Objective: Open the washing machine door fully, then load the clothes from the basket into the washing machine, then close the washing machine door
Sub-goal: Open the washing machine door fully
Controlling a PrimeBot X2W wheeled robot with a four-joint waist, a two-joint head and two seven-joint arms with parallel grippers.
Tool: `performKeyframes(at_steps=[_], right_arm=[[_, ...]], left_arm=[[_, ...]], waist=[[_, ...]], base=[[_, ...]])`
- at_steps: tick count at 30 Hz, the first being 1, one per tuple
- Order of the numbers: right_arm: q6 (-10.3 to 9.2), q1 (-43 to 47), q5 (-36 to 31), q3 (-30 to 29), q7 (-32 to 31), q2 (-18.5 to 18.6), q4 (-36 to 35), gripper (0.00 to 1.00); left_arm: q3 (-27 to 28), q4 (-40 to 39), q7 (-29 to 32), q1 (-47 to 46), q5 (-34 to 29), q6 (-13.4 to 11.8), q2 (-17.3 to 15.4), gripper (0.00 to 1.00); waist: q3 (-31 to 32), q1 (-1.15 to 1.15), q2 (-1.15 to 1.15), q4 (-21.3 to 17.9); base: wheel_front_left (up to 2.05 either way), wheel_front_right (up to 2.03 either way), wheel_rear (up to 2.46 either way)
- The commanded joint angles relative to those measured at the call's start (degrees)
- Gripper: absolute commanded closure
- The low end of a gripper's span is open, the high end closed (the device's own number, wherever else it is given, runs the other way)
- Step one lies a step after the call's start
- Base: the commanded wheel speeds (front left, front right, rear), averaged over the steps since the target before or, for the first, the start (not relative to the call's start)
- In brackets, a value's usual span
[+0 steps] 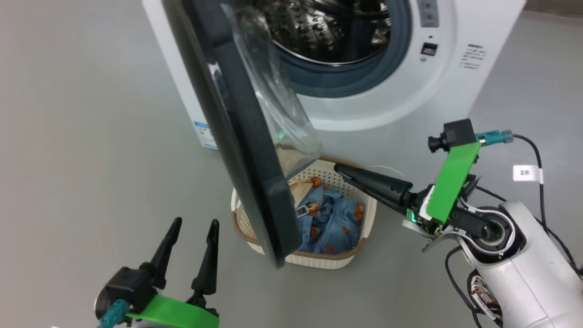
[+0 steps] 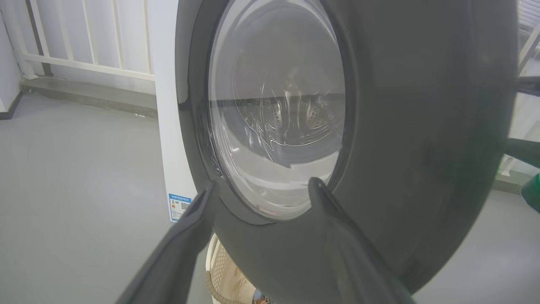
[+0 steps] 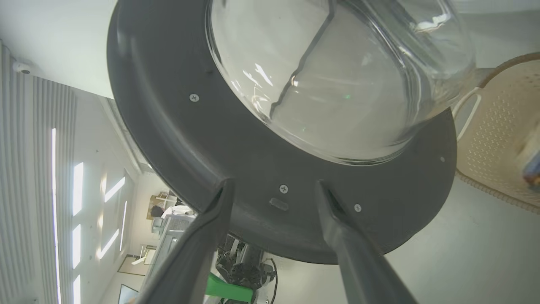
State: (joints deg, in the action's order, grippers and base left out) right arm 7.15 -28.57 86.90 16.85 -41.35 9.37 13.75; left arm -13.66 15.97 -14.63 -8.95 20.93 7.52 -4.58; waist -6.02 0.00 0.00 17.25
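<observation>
Now the left gripper (image 1: 195, 222) is holding its two long dark fingers spread wide with nothing between them. Ahead of those jaws, the large round washing machine door (image 1: 241, 150) with its glossy black rim is standing partly open, turning its outer face toward them. The right gripper (image 3: 274, 185) is also keeping its jaws spread and gripping nothing. It is pointing at the door's inner side, just below the bulging clear glass bowl (image 1: 282, 105); whether its fingertips are touching the door cannot be told. So the door is standing between the two pairs of jaws. Under the right jaws, the cream-white perforated plastic basket (image 1: 319, 262) with a brown rim is sitting on the grey floor (image 1: 68, 136). It is holding the light blue bear-print clothes (image 1: 334, 218). Beyond the door, the white front-loading washing machine (image 1: 364, 114) is showing its steel perforated drum (image 1: 328, 27).
</observation>
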Motion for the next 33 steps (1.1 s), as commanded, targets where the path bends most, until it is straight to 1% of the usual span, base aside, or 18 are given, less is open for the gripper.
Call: performKeyframes(at_steps=[1, 5, 7, 14, 17, 23, 28, 33], right_arm=[[0.34, 0.7, -1.8, 1.1, 1.7, 0.4, -1.3, 0.00], [0.34, 2.2, -3.9, 2.7, 5.3, 2.7, -0.3, 0.00], [0.34, 2.9, -6.1, 4.6, 7.4, 4.3, 0.6, 0.00], [0.34, 5.4, -4.4, 6.6, 13.4, 6.7, 2.8, 0.00], [0.34, 5.8, -4.4, 7.2, 14.9, 7.6, 3.1, 0.00], [0.34, 7.4, -5.5, 9.4, 20.4, 10.8, 3.4, 0.00], [0.34, 9.2, -7.0, 12.0, 26.5, 13.6, 3.6, 0.00], [0.34, 11.5, -7.6, 13.8, 34.9, 15.4, 4.2, 0.00]], left_arm=[[2.5, -0.6, -0.4, 0.2, 0.3, 0.0, -1.3, 0.00], [3.8, -0.6, -0.4, 0.7, 1.1, 0.0, -1.7, 0.00], [4.6, -0.5, -0.4, 1.3, 1.4, 0.0, -2.0, 0.00], [6.8, -0.7, -0.4, 3.6, 1.6, 0.0, -2.6, 0.00], [7.2, -0.8, -0.4, 3.9, 1.5, 0.0, -2.8, 0.00], [8.0, -1.1, -0.4, 4.6, 1.0, 0.0, -2.7, 0.00], [8.5, -1.2, -0.4, 5.0, 0.8, 0.0, -2.5, 0.00], [8.9, -1.1, -0.4, 5.3, 0.6, 0.0, -2.5, 0.00]], waist=[[2.0, 0.00, 0.00, -2.6], [2.9, 0.00, 0.00, -4.4], [3.7, 0.00, 0.00, -5.3], [5.5, 0.00, 0.00, -8.3], [5.6, 0.00, 0.00, -9.0], [5.8, 0.00, 0.00, -10.8], [5.9, 0.00, 0.00, -11.6], [6.2, 0.00, 0.00, -12.1]], base=[[0.00, 0.00, 0.00], [0.00, 0.00, 0.00], [0.00, 0.00, 0.00], [0.00, 0.00, 0.00], [0.00, 0.00, 0.00], [0.00, 0.00, 0.00], [0.00, 0.00, 0.00], [0.00, 0.00, 0.00]])
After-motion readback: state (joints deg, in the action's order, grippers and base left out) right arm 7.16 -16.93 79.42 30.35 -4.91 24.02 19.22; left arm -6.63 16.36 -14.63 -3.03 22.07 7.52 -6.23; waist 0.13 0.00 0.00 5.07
